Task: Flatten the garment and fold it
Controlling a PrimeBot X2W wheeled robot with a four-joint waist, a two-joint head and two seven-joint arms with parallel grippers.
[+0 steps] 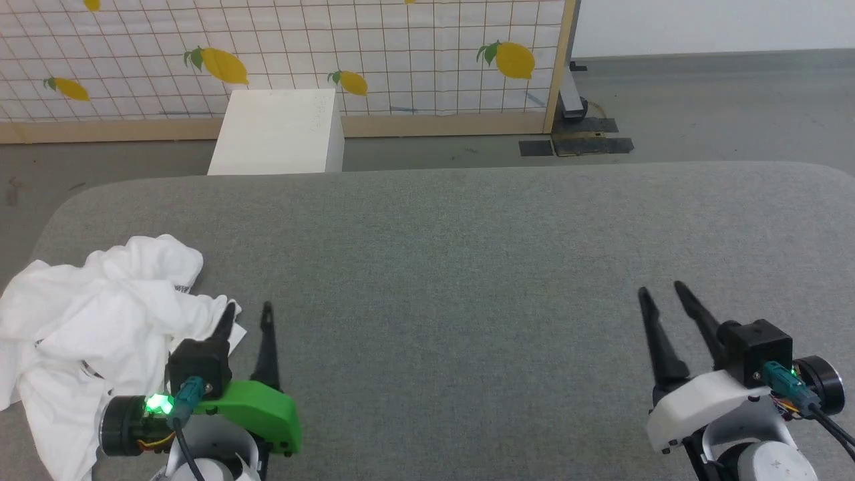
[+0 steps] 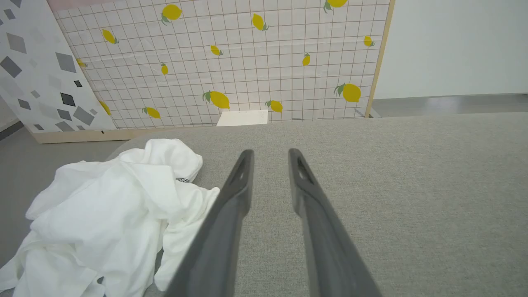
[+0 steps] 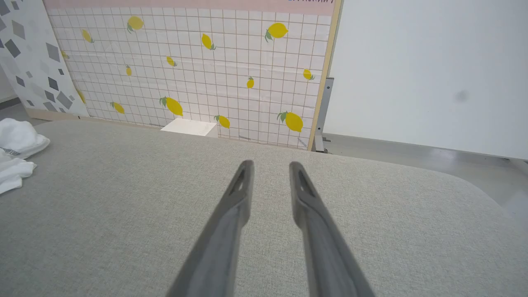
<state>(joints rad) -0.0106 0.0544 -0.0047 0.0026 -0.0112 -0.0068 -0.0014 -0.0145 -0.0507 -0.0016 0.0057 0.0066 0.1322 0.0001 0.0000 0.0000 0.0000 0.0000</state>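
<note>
The garment (image 1: pixel 100 321) is a white shirt lying crumpled in a heap at the near left corner of the grey padded table (image 1: pixel 467 254). In the left wrist view the garment (image 2: pixel 111 214) bunches up left of the fingers. My left gripper (image 1: pixel 248 310) hovers open just right of the heap, its left fingertip over the cloth's edge, nothing between its fingers. My right gripper (image 1: pixel 662 288) stands open over bare table at the near right, far from the shirt. The right wrist view catches the garment (image 3: pixel 16 152) at its left edge.
A rigid white box (image 1: pixel 277 133) stands on the floor behind the table's far edge. A lemon-print grid panel (image 1: pixel 334 60) in a wooden frame backs the scene. Grey floor (image 1: pixel 701 107) lies to the far right. The table's corners are rounded.
</note>
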